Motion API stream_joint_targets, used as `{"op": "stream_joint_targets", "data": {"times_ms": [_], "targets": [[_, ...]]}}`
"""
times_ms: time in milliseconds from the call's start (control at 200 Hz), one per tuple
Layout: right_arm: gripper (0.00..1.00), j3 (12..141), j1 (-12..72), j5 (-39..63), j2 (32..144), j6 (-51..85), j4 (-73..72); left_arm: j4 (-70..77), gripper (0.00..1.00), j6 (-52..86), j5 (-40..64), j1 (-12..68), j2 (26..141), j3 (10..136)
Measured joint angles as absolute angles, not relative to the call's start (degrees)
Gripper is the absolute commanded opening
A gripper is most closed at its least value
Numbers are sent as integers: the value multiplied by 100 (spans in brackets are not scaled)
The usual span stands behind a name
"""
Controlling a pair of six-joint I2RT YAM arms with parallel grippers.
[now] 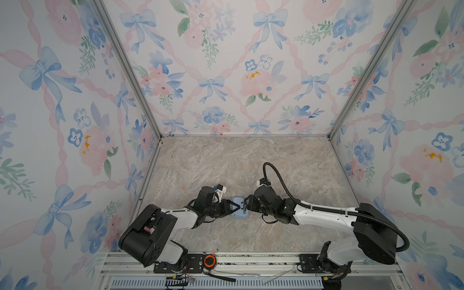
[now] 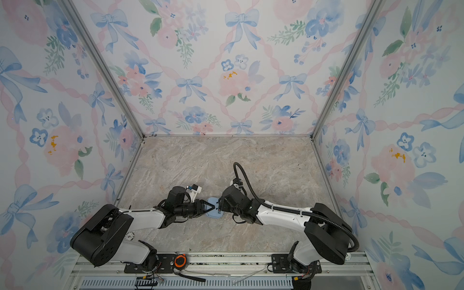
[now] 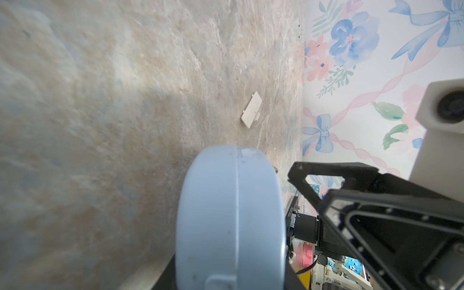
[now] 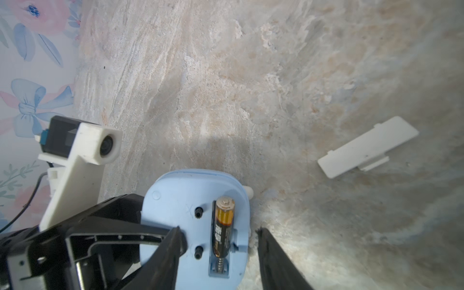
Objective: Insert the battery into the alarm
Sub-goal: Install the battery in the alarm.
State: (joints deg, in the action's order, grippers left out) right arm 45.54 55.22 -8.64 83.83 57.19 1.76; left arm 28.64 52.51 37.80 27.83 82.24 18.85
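One table (image 1: 226, 163): marbled; its near middle is covered by both arms
Alarm (image 1: 238, 200): mid-table, back facing the right wrist view, dial side hidden; partly masked by the grippers in both top views
Left gripper (image 1: 234, 208): clenched on the alarm's edge; its fingertips are cut off in the left wrist view
Right gripper (image 4: 218, 229): released, fingers spread, one over the alarm's back, one just beside its rim
White cover (image 4: 367, 148): flat on the table, apart from the alarm
Battery (image 4: 223, 226): seated in the alarm's open slot, between the right fingers, touching neither; too small to find in the top views
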Motion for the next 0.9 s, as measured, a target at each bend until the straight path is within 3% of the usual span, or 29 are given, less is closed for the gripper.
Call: {"op": "stream_joint_targets", "data": {"times_ms": [75, 205, 900], "targets": [[29, 4668, 5330, -729, 8396, 5610, 263, 2864, 0, 5251, 3780, 2783, 8224, 1885], [18, 4910, 5074, -521, 8659, 5474, 303, 2864, 0, 5251, 3780, 2783, 8224, 1885], [15, 5168, 5249, -259, 9146, 5446, 388, 2862, 0, 5251, 3780, 2783, 8224, 1885]]}}
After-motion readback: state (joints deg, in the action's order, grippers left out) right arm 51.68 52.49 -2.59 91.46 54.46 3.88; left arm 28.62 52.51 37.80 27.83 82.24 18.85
